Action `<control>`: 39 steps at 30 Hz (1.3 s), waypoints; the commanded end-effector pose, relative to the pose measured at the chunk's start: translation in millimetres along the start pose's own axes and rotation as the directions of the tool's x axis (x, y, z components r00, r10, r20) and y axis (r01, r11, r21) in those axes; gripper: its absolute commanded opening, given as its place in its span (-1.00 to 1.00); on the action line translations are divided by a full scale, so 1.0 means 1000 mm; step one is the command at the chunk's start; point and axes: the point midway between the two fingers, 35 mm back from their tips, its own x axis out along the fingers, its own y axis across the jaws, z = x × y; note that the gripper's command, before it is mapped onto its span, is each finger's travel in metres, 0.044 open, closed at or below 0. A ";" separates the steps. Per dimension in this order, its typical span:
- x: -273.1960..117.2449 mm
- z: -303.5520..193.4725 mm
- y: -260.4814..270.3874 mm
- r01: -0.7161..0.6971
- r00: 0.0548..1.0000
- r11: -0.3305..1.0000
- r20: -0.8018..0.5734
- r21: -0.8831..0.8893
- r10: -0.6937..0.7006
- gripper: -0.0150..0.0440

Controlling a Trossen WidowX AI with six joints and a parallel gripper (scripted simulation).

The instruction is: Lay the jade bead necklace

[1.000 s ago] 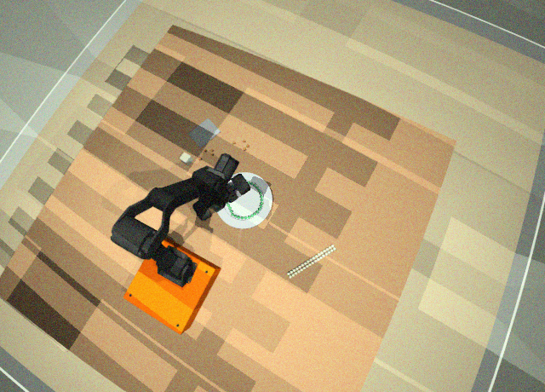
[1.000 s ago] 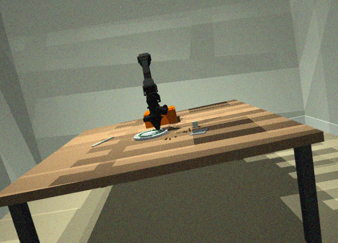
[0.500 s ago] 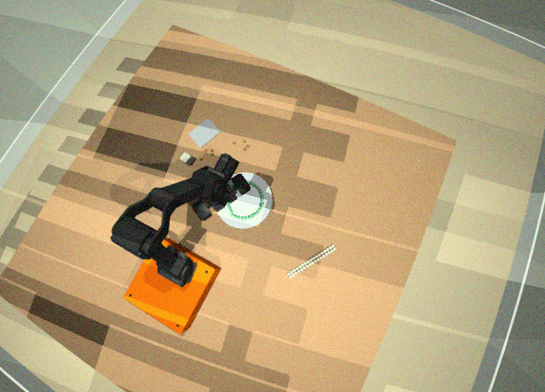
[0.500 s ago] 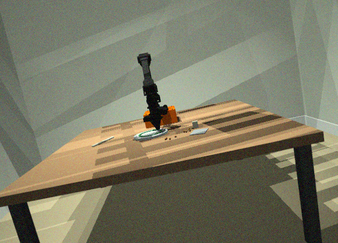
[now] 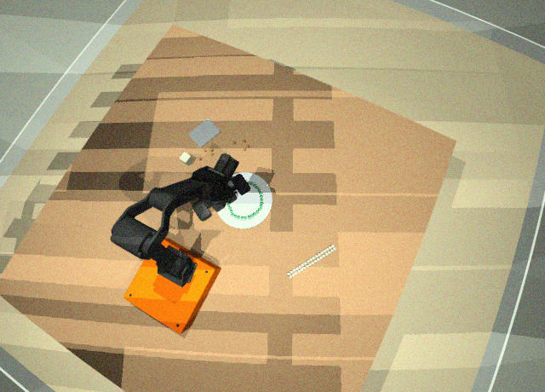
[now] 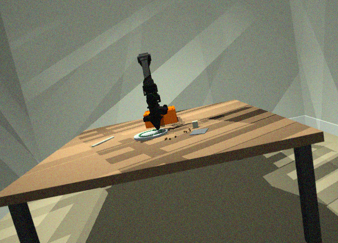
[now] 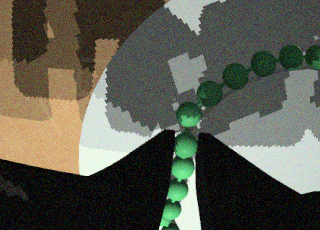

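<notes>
The round white bead board (image 5: 264, 211) (image 6: 138, 138) (image 7: 95, 157) lies flat on the table. The jade bead necklace (image 5: 262, 199) (image 6: 140, 134) (image 7: 235, 76) forms a green ring on it, inside the rim. I cannot tell how much of it sits in the groove. My gripper (image 5: 236, 196) (image 6: 157, 129) (image 7: 184, 142) points down at the board's arm-side part and is shut on the necklace, with a bead between the fingertips in the wrist view. The arm hides part of the ring in the top view.
A double strand of white beads (image 5: 310, 261) (image 6: 102, 141) lies apart from the board. A grey square (image 5: 203, 133) (image 6: 199, 131), a pale cube (image 5: 186, 158) (image 6: 195, 124) and several small brown beads (image 5: 247, 146) (image 6: 169, 138) lie on the board's other side. The arm stands on an orange base (image 5: 200, 300) (image 6: 171, 117).
</notes>
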 end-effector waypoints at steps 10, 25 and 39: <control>-0.005 0.001 0.006 0.003 1.000 1.000 0.002 -0.005 -0.003 -0.49; 0.000 0.001 0.005 0.010 1.000 1.000 0.006 -0.009 -0.010 -0.05; -0.004 0.000 0.007 0.003 1.000 1.000 0.002 -0.005 -0.003 1.00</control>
